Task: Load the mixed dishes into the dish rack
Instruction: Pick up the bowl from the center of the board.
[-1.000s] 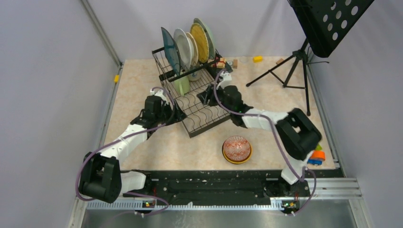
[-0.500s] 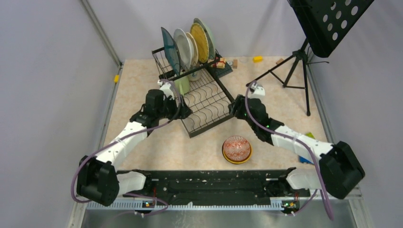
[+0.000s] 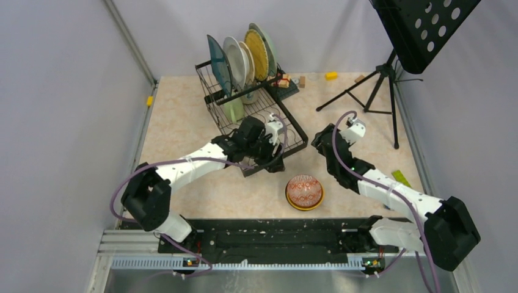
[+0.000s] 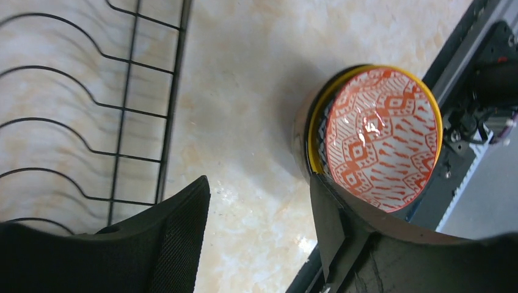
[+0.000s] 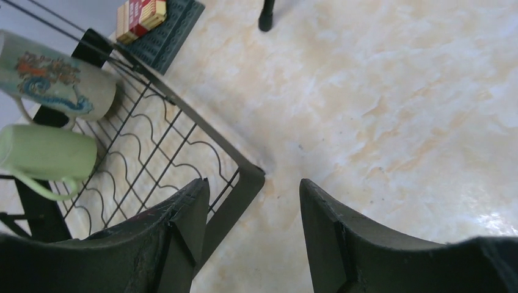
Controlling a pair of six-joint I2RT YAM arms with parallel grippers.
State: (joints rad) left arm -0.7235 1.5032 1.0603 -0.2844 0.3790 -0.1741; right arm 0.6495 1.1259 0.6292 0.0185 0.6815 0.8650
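Under red-patterned bowl (image 4: 382,137), yellow-orange bowl (image 4: 311,145) mostly hidden; rim showing.

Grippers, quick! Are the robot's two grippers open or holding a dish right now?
Left gripper: open, fingers apart, holding nothing.
Right gripper: open, fingers apart, holding nothing.

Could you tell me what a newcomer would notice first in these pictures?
A row of plates stands upright in the black wire dish rack at the back. In front of it, a red-patterned bowl sits nested in a yellow bowl, with the open left gripper hovering close by.
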